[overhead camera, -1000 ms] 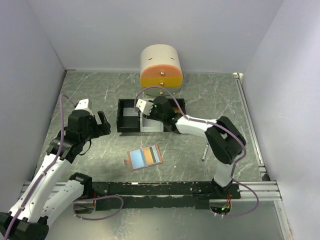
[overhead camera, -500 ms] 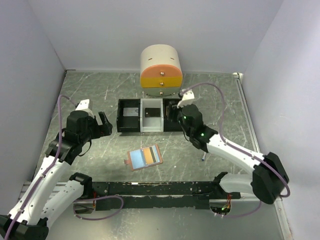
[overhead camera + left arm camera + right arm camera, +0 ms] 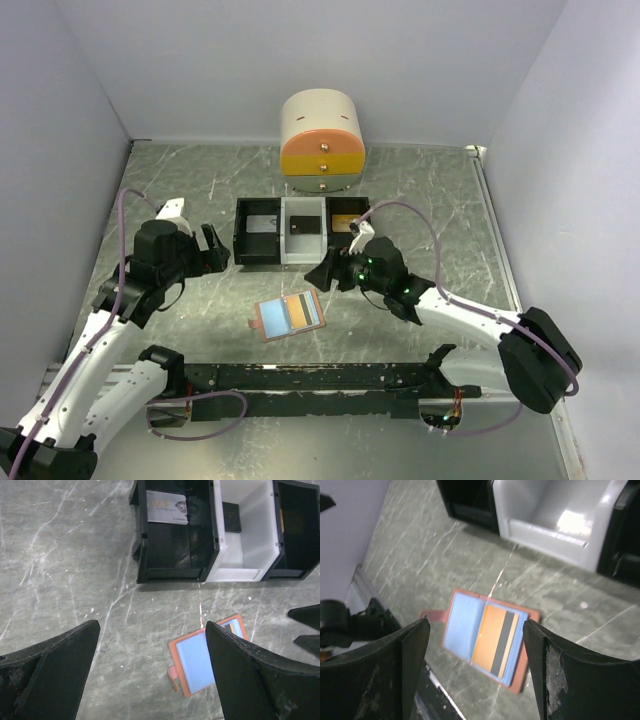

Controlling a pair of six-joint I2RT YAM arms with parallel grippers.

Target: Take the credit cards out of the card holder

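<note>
The tan card holder (image 3: 289, 316) lies open on the table, blue lining up, with an orange-gold card (image 3: 298, 311) in its right pocket. It also shows in the left wrist view (image 3: 207, 662) and the right wrist view (image 3: 465, 625), where the card (image 3: 497, 637) shows a dark stripe. A silver card (image 3: 167, 513) lies in the left black tray and a black card (image 3: 231, 517) in the white tray. My right gripper (image 3: 322, 277) is open and empty, just above and right of the holder. My left gripper (image 3: 208, 246) is open and empty, to its far left.
Three joined trays (image 3: 258, 250), black, white and black, stand behind the holder. A cream and orange drawer unit (image 3: 321, 145) stands at the back. A black rail (image 3: 330, 378) runs along the near edge. Grey walls close in the sides.
My right gripper has drawn back from over the white tray and come toward the card holder. The left arm has barely shifted. The holder has not moved.
</note>
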